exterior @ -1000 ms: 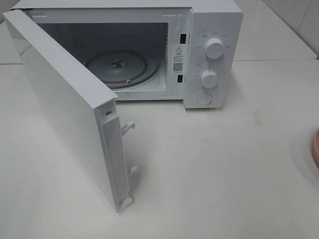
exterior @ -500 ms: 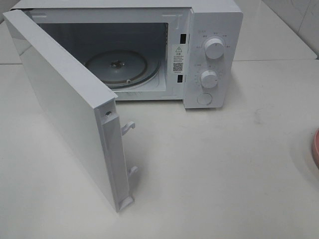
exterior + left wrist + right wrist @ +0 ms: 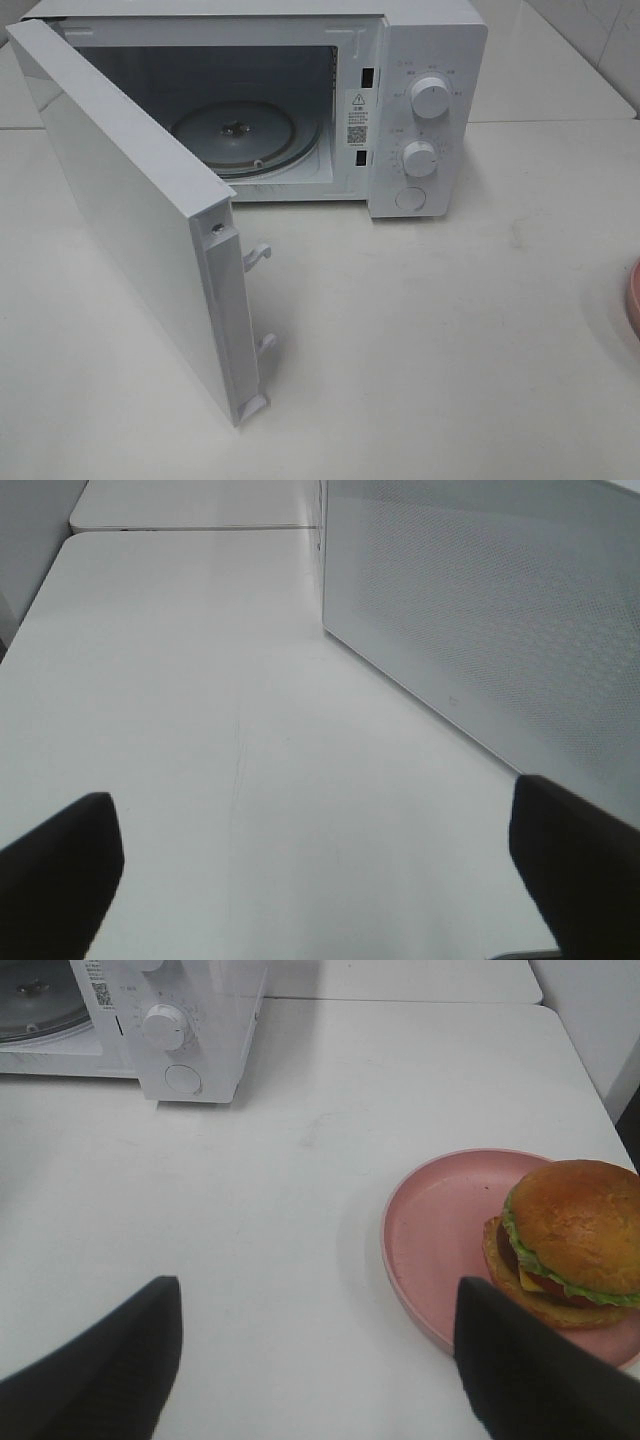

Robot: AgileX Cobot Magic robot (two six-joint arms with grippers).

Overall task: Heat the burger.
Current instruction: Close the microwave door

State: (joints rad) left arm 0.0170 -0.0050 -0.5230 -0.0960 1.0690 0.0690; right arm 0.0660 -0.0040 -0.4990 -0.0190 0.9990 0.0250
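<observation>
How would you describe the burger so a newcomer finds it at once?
Start at the white microwave with its door open; to the side of its dial panel lies a pink plate. The burger sits on it, the only food, with a glossy brown bun and green lettuce.

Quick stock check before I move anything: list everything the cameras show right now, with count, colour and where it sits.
microwave: one, white, at the back of the table, cavity bare
microwave door: one, white, swung wide open toward the front left
turntable: one, clear glass, inside the cavity
knobs: two, white, on the control panel, a round button below them
burger: one, golden-brown bun with green lettuce, on the plate, right of the microwave
plate: one, pink, on the table's right side
table: one, white
left gripper: black, jaws open, holding nothing, beside the open door
right gripper: black, jaws open, holding nothing, near the plate
</observation>
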